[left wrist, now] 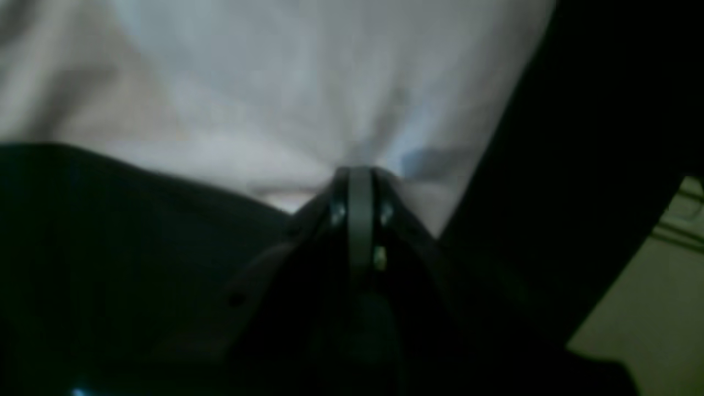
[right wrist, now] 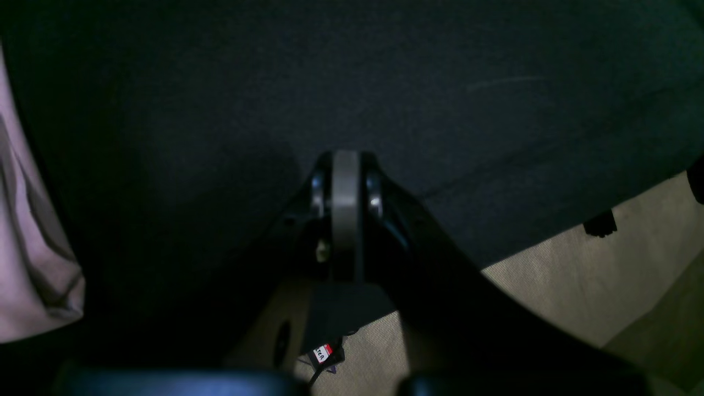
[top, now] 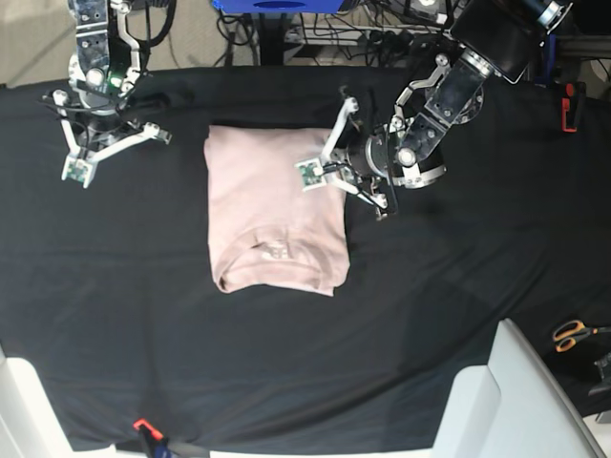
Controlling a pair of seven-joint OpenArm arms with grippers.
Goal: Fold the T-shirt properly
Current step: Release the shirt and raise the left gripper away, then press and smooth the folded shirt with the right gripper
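The pale pink T-shirt (top: pixel 272 215) lies folded into a rough rectangle on the black cloth (top: pixel 430 277), left of centre. My left gripper (top: pixel 309 175) reaches in from the right onto the shirt's right edge. In the left wrist view the gripper (left wrist: pixel 360 175) is shut, and creases in the T-shirt (left wrist: pixel 286 93) run together at its tip, so it pinches the fabric. My right gripper (top: pixel 78 164) hangs shut and empty over bare black cloth at the far left, well apart from the shirt. In its own view the right gripper (right wrist: pixel 345 160) holds nothing, with a bit of the T-shirt (right wrist: pixel 33 264) at the left edge.
Orange-handled scissors (top: pixel 573 332) lie at the right edge of the cloth. A white block (top: pixel 520 401) stands at the front right corner. A small red clip (top: pixel 143 426) sits at the front edge. Cables and stands crowd the back.
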